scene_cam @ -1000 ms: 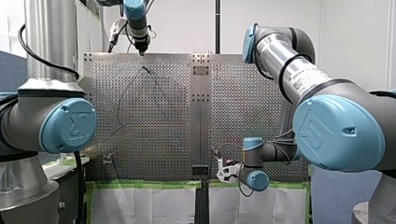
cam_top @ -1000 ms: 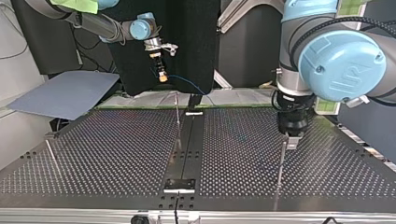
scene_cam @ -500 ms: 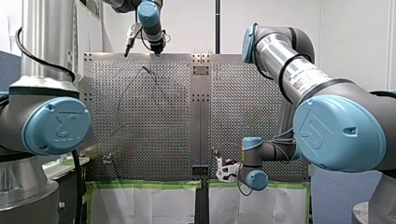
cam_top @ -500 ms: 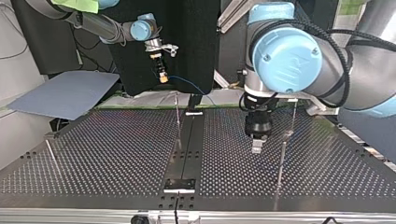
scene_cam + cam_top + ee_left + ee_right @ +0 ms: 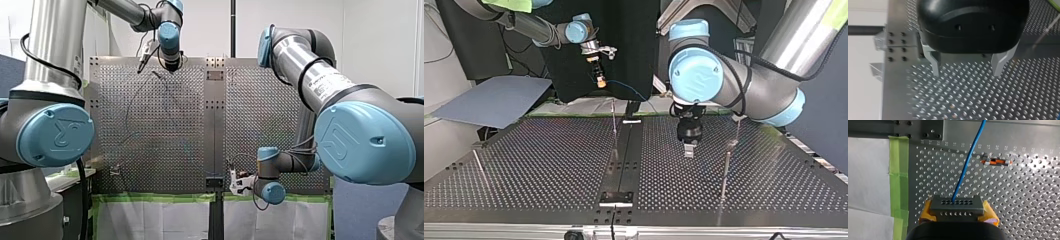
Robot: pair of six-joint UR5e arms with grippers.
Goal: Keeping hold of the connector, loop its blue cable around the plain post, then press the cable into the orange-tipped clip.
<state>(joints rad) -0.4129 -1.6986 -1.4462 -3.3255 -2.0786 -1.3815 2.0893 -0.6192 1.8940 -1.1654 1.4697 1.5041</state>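
Desk [image 5: 1023,195]: shiny perf. metal. Connector [image 5: 956,206]: matt grey, metal-looking. Cable [image 5: 968,162]: smooth blue plastic. Tape [image 5: 898,177] at Connector's 9 o'clock: matt green.

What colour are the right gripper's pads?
Yellow; the pads show best in the right wrist view.

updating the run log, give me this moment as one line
right gripper shut on connector | cable beside clip, not in it | left gripper open, empty
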